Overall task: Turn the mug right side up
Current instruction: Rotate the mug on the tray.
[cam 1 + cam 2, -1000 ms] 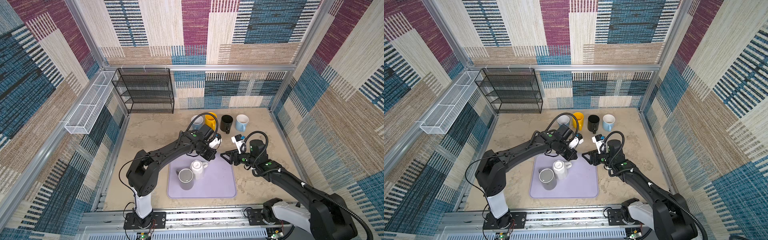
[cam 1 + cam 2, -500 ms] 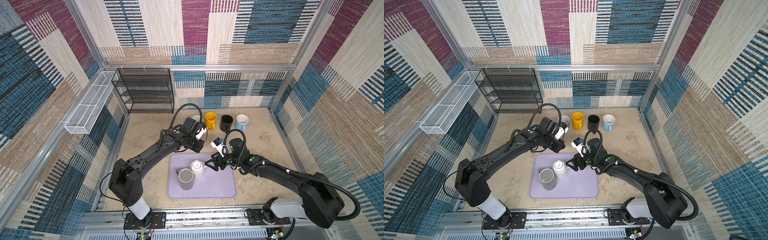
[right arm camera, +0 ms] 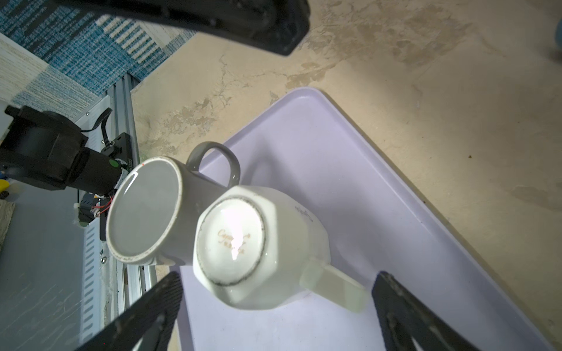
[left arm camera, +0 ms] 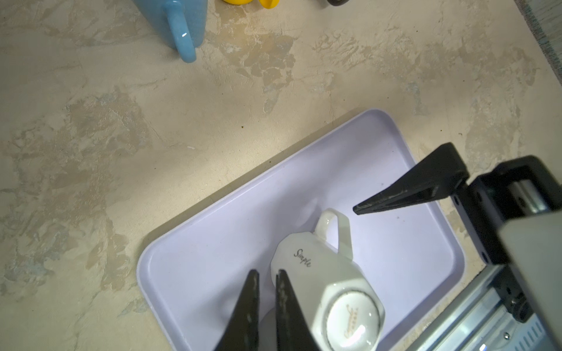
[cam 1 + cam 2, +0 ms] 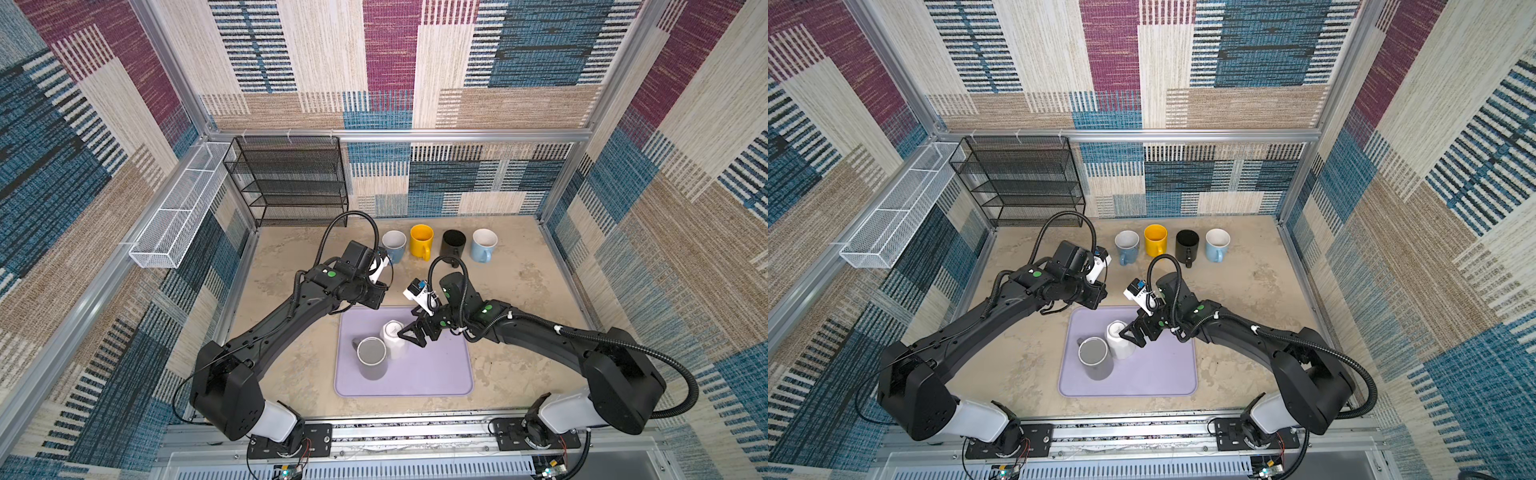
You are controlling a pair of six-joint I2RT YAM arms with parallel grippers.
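**Clerk:** Entry one, both top views. What is listed?

**Checker:** White mug (image 5: pixel 392 338), base up, on the lavender tray (image 5: pixel 436 374), touching the grey mug (image 5: pixel 371 357) (also inverted). The right gripper (image 5: pixel 411 337) is spread wide. Its fingertips are set just beside the white mug, on the side away from the grey one. Nothing is held.

**Clerk:** Entry two, left wrist view?

**Checker:** Left gripper (image 4: pixel 267 273): fingers drawn almost together, nothing between them. The white mug is seen beyond their tips, apart from them. One right-gripper finger is noted just past the handle (image 4: pixel 345 237).

**Clerk:** Entry three, right wrist view?

**Checker:** The white mug is recorded ahead of the fingertips, within the span of the open fingers and touched by neither. The handle juts toward one finger, and the grey mug lies off toward the other.

**Clerk:** Hazards to be entered?

**Checker:** Three are judged likely.
- If the jaws are closed on this line, the handle may be caught against a finger, and the mug twisted rather than clamped.
- The grey mug, being in contact, may be nudged or pinched by the finger on its side.
- The glazed, faceted wall may slip during the turn, and the mug could be dropped onto the tray.
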